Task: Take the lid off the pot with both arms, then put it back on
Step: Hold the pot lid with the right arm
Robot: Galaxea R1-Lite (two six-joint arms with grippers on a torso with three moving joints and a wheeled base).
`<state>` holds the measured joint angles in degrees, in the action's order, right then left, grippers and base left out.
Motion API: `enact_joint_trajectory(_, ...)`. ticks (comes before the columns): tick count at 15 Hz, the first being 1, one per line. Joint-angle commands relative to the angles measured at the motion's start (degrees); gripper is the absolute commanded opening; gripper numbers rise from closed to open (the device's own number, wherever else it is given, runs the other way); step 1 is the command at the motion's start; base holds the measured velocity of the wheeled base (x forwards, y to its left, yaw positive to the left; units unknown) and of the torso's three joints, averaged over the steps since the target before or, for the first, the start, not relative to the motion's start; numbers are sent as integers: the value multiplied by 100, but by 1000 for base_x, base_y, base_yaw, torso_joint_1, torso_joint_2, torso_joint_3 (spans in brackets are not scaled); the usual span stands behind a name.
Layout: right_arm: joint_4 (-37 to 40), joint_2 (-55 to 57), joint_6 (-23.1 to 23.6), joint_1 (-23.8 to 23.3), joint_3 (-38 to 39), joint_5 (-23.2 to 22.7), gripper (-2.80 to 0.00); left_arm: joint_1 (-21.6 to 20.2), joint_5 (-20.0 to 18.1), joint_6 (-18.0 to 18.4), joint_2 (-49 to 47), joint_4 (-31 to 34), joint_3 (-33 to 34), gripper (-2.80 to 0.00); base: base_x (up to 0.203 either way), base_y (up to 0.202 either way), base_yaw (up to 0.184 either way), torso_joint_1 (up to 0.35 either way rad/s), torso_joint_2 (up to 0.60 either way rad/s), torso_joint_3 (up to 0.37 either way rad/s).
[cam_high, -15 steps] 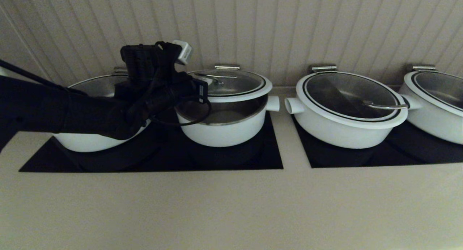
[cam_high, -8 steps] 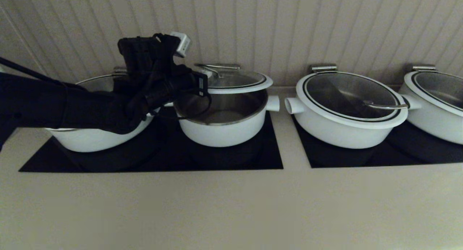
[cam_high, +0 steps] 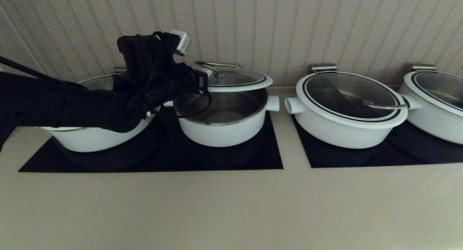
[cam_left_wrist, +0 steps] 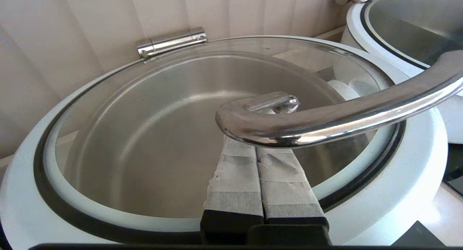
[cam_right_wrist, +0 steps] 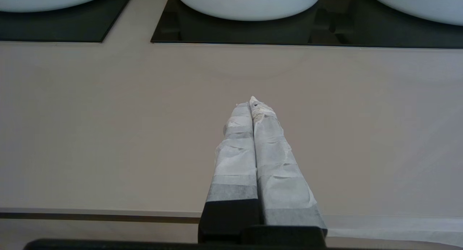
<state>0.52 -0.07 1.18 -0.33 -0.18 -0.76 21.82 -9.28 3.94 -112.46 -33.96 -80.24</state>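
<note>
The pot (cam_high: 222, 128) stands on the left black hob panel, its steel inside showing. The glass lid (cam_high: 237, 80) with its white rim is held raised above the pot, clear of the rim at the front. My left gripper (cam_left_wrist: 258, 147) is shut, with its taped fingers (cam_left_wrist: 235, 177) tucked under the lid's curved steel handle (cam_left_wrist: 325, 116), which rests on them. In the head view the left arm (cam_high: 108, 105) reaches in from the left to the handle (cam_high: 217, 65). My right gripper (cam_right_wrist: 252, 103) is shut and empty, over the bare counter, out of the head view.
Wider lidded white pots stand left (cam_high: 94, 138), right (cam_high: 347, 112) and far right (cam_high: 434, 101) of the pot. A panelled wall (cam_high: 289, 25) rises close behind. The beige counter (cam_high: 231, 206) stretches in front of the black panels (cam_high: 267, 159).
My left arm has risen a little and carried the lid up with it; the gap between lid and pot rim has grown. The right gripper's earlier state is not shown.
</note>
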Motion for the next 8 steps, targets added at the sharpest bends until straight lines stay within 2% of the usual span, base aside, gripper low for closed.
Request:
enact_joint_trajectory(1,0,7,5,-2,1,-4,-280,-2,-4,19,13,-28,-12,-280,0,0,0,0,0,0)
enact_joint_trajectory(8,0,7,5,-2,1,-4,-280,4,-4,19,-55,-32,44,-280,0,0,0,0,0,0)
